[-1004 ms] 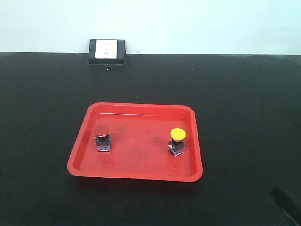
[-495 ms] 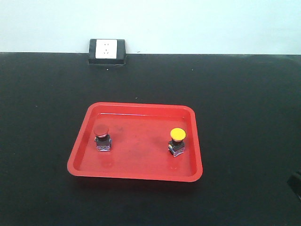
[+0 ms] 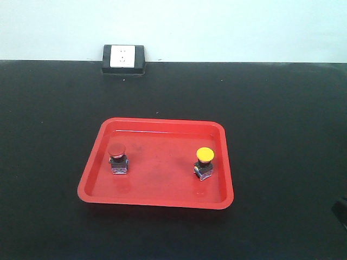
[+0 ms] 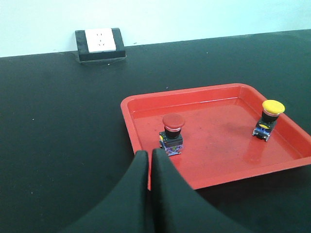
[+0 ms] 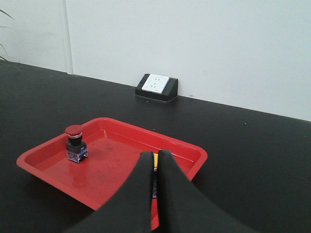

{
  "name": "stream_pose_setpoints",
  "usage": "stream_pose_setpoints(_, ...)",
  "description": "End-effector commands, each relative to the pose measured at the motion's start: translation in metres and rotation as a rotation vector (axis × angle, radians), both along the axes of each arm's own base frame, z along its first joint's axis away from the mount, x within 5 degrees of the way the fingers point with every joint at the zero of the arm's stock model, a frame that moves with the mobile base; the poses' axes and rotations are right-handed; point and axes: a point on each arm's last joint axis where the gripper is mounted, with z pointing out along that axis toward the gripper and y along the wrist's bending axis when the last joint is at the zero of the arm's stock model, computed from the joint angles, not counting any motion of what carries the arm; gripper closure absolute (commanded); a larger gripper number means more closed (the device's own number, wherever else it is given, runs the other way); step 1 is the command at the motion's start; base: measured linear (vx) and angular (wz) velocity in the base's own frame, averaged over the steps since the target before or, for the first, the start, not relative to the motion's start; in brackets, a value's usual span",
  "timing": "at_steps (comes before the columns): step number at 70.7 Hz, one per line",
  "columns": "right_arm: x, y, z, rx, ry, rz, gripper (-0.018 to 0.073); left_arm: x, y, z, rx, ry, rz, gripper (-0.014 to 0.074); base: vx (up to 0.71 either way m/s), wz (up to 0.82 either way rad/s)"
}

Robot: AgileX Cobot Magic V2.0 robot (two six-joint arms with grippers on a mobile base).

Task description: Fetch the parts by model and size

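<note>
Red tray holds both switches upright: red switch left, yellow switch right. Both end effectors are closed, empty (open before descending, grip the base).

You see a glossy red plastic tray, its floor catching reflections; the table is matt black and slightly grainy; the red switch and yellow switch have smooth plastic caps; both hands, left and right, look matt black.
</note>
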Motion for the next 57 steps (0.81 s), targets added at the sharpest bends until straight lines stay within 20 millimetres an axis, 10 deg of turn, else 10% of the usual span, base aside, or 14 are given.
stream_pose_setpoints(1, 0.000, -0.001, 0.016, 0.034, -0.091, -0.010, 0.0569, 0.001, -0.002, 0.007, -0.024, -0.067, -0.025, 0.0604, 0.00, 0.00)
stream_pose_setpoints(57, 0.000, -0.001, 0.016, 0.034, -0.091, -0.010, 0.0569, -0.019, 0.024, -0.075, 0.020, -0.384, 0.329, 0.0604, 0.00, 0.00)
